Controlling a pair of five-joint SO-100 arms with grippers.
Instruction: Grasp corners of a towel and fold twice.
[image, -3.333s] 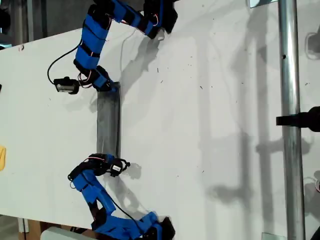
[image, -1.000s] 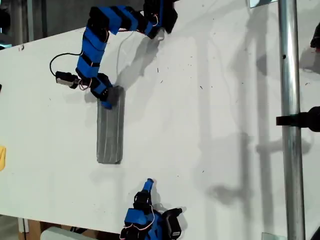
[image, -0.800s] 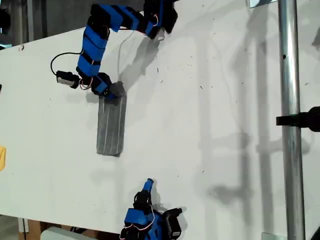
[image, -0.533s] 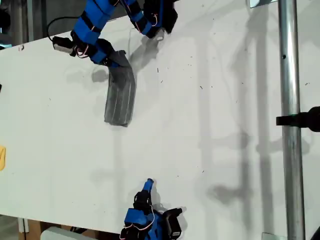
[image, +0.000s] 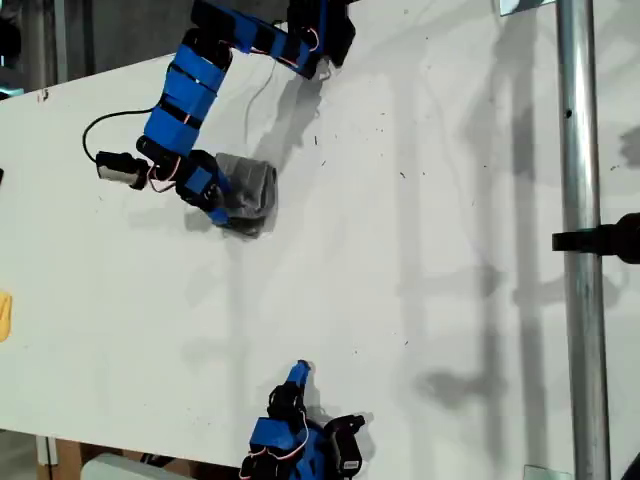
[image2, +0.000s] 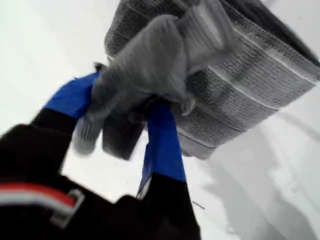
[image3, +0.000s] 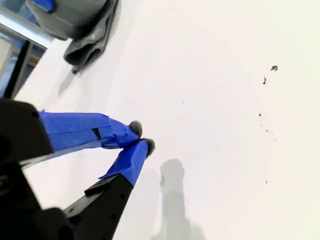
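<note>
The grey striped towel (image: 250, 188) lies as a short, thick bundle on the white table (image: 400, 250), toward the exterior view's upper left. My first gripper (image: 222, 206) is shut on a bunched end of it. Up close, the towel (image2: 245, 75) drapes over the blue fingers (image2: 162, 142) of my first gripper (image2: 125, 117). Its corners are lost in the folds. My second gripper (image: 297, 372) sits drawn back at the exterior view's bottom edge, well away from the cloth. In its own view my second gripper (image3: 142, 138) is shut on nothing, with the towel (image3: 92, 42) far off.
A metal pole (image: 580, 250) runs top to bottom at the exterior view's right, with a black clamp (image: 605, 240) on it. A yellow object (image: 4, 315) shows at that view's left edge. Small dark specks (image: 320, 140) dot the tabletop.
My first gripper lifted the towel's far end, swung it toward the exterior view's top, then lowered it, so the long strip is now a short bundle. My second arm pulled back earlier and stayed still.
</note>
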